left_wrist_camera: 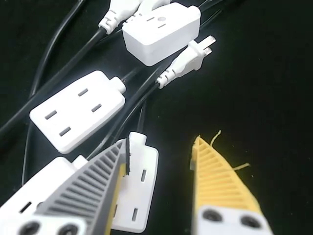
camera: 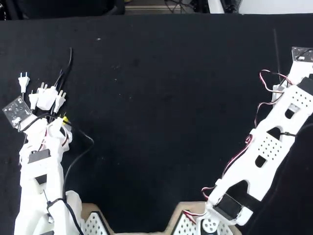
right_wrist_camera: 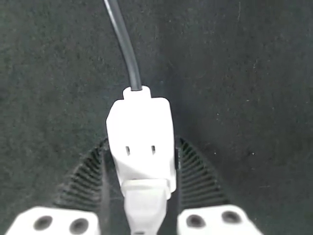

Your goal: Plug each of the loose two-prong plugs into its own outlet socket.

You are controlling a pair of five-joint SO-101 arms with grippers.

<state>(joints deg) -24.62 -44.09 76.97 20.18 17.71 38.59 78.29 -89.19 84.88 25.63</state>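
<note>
Cords tangle round sockets before left claw.

**Left arm**: I see it rising from its base at the near left of the worktop, folded short, with the wrist pitched down.

**Left gripper**: I read the jaws as parted. The grey finger and the yellow finger stand apart in a V.

**Right arm**: it stretches on a diagonal from its near base toward the far right, with its links almost in line.

**Right gripper**: I see two dark ribbed fingers clamped on either side of a socket, which sits between them.
</note>
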